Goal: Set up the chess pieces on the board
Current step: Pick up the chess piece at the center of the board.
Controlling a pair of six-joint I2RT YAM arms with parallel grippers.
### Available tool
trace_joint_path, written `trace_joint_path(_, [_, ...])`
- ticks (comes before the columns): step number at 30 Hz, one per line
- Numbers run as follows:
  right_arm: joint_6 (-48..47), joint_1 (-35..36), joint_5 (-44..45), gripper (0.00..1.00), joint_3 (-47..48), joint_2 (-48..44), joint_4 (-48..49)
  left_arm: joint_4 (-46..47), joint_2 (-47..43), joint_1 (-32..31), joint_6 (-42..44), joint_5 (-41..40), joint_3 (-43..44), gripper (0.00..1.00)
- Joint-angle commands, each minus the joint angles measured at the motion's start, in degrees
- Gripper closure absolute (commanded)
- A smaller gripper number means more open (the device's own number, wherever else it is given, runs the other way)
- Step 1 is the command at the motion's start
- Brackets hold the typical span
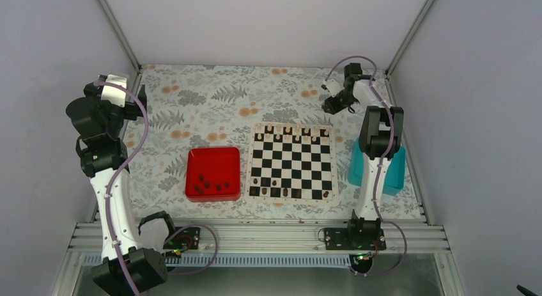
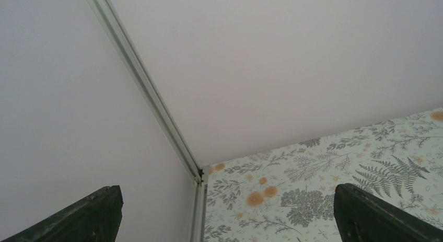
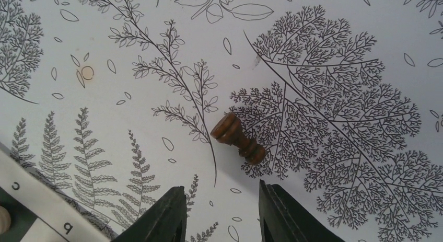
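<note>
- We see the right claw [image 3: 222, 195] with its two fingers [image 3: 167, 216] partly apart. The gap between them is bare, and they grip and touch nothing.
- One dark chess piece [image 3: 237, 137] lies toppled on its side on the floral cloth [image 3: 339, 54].
- In the right wrist view its long axis runs from 10 o'clock to 4 o'clock. The broader flared end points to 10 and the narrower ringed end to 4.
- From the gap of the claw, that piece sits at 12 o'clock, a shade toward 1. It is near the fingertips but apart from them.
- At 8 o'clock in the same view we catch the cream border of the board [image 3: 31, 192].
- From above, the right claw hangs over the cloth at about 1 o'clock from the middle of the board [image 1: 292, 162], past its far right corner.
- A few more dark chess pieces [image 1: 275, 181] stand along the near rows of the board, and pale-topped pieces [image 1: 287, 130] line its far row.
- Other dark pieces lie in the red tray [image 1: 213, 156], at 9 o'clock from the board.
- The teal tray [image 1: 355, 165] sits at 3 o'clock, partly behind the right arm.
- The left claw [image 2: 224, 195] has its fingers spread wide and holds nothing. It faces the far left corner of the walls.
</note>
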Motion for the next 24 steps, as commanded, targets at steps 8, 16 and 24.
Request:
trace_joint_path(8, [-4.1, -0.5, -3.0, 0.59, 2.6, -1.0, 2.5, 0.7, 0.0, 0.4, 0.9, 1.8, -0.2, 0.0])
trace_joint_path(16, [-6.4, -0.7, -1.1, 0.63, 6.9, 2.6, 0.0, 0.5, 0.0, 0.4, 1.2, 2.1, -0.5, 0.0])
trace_joint_path(24, [-12.0, -1.4, -0.7, 0.67, 1.7, 0.1, 1.4, 0.6, 0.5, 0.4, 0.8, 2.8, -0.2, 0.0])
